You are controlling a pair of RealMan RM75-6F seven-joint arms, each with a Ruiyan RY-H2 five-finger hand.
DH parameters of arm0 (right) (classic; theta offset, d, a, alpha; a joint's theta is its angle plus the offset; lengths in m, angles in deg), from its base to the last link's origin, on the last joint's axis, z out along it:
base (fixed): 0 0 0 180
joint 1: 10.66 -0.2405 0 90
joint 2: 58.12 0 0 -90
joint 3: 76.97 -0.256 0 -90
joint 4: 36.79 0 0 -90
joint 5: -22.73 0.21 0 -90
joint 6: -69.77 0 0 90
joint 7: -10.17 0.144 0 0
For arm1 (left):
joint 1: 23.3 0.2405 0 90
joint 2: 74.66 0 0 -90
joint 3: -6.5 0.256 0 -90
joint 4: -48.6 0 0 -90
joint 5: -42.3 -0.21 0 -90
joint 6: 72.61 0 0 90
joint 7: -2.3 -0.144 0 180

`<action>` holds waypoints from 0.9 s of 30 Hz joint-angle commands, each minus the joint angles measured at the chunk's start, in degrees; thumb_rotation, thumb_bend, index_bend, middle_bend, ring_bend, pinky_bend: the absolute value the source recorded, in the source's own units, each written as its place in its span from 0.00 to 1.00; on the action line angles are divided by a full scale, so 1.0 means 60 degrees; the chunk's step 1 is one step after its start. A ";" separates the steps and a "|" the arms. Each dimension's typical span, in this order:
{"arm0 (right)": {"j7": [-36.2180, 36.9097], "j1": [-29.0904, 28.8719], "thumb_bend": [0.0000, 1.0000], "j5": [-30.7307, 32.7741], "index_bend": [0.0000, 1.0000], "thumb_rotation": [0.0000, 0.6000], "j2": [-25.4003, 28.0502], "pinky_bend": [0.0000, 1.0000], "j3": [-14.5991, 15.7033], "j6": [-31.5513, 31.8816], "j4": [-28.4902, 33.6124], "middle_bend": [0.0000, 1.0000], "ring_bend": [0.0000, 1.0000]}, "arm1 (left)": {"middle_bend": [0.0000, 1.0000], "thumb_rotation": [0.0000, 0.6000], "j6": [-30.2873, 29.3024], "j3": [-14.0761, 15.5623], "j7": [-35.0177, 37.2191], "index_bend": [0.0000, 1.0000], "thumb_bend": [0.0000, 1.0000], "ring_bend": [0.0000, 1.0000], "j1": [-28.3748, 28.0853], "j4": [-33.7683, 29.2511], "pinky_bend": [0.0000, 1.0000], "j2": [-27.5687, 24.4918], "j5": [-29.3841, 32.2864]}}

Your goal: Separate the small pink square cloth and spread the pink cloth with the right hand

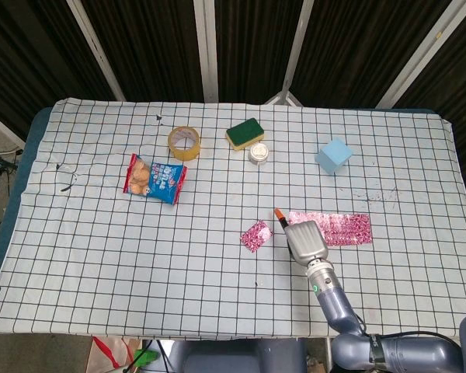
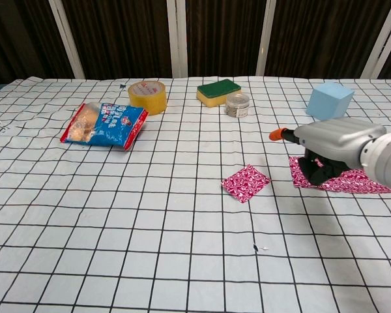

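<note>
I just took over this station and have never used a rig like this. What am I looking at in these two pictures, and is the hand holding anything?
Both pictures come from the robot's own cameras: the head view looks down from above, the chest view looks across the table from lower down. The grey arm ends in the robot's right hand, seen again in the chest view. It holds nothing; it is above the near end of the long pink cloth. The small pink square cloth lies flat by itself, apart from the long one. Further back are a snack bag, a roll of tape, a green and yellow sponge, a small jar and a blue block. The left hand shows in neither picture.
</note>
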 commanded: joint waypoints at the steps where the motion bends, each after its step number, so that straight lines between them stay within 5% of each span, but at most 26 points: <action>1: 0.0128 0.0083 0.78 0.0143 0.06 1.00 0.0195 0.54 0.0148 -0.0124 -0.0042 0.83 0.78 | 0.00 1.00 0.0001 -0.0002 -0.0112 0.15 0.26 0.00 -0.0017 -0.0028 0.10 0.0042 0.0007; 27: 0.0577 0.0049 0.79 0.0493 0.08 1.00 0.0098 0.54 0.0675 -0.0692 -0.1006 0.83 0.77 | 0.00 1.00 0.0040 -0.0037 -0.0540 0.15 0.26 0.00 -0.0099 -0.0088 0.10 0.0190 0.0144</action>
